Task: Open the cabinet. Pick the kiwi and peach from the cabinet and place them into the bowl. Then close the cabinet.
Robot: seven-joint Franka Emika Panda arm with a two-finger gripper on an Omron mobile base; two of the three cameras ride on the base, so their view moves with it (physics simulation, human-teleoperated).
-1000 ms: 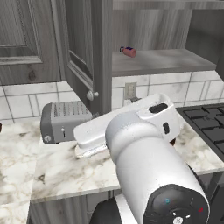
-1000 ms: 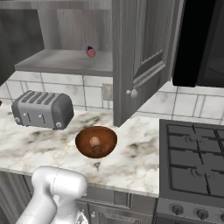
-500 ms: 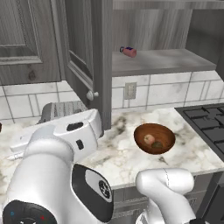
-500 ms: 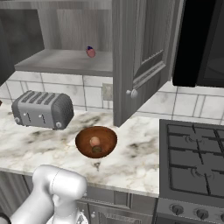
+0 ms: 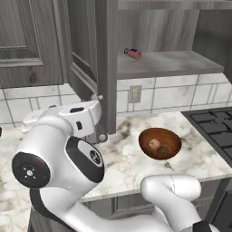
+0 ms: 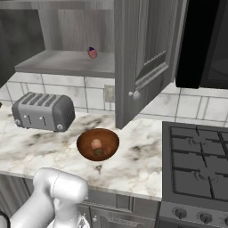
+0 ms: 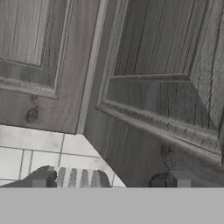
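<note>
Marble counter (image 6: 142, 151) is running under an open cabinet (image 6: 67, 62), with a toaster (image 6: 43, 111) at one end and a stove (image 6: 198, 167) at the other. Both doors are standing swung out: one (image 5: 93, 68) is hanging over the counter in the left base view, the other (image 6: 147, 58) in the right base view. On the shelf a small pink-red bottle (image 5: 133, 53) is lying on its side.

Below, the bowl (image 6: 98, 144) is sitting on the counter between toaster and stove. Inside it, the peach (image 6: 96, 143) and the kiwi (image 6: 99, 152) are resting side by side, touching or nearly so. So the fruit step looks finished, and I judge that closing the cabinet is the step in hand.

The arm is bending toward the left door, with the hand just beside the door's lower edge. In the hand view the gripper (image 7: 111, 180) is pointing at the raised-panel face of that door, its two tips set wide apart and holding nothing; the toaster's slots are peeking up between them.

As I read it, the next move calls for setting the hand against the door's outer face or its free edge and pushing it round toward the cabinet front, then doing the same for the other door. The push should be kept flat on the panel so the hand is not slipping off the edge.
</note>
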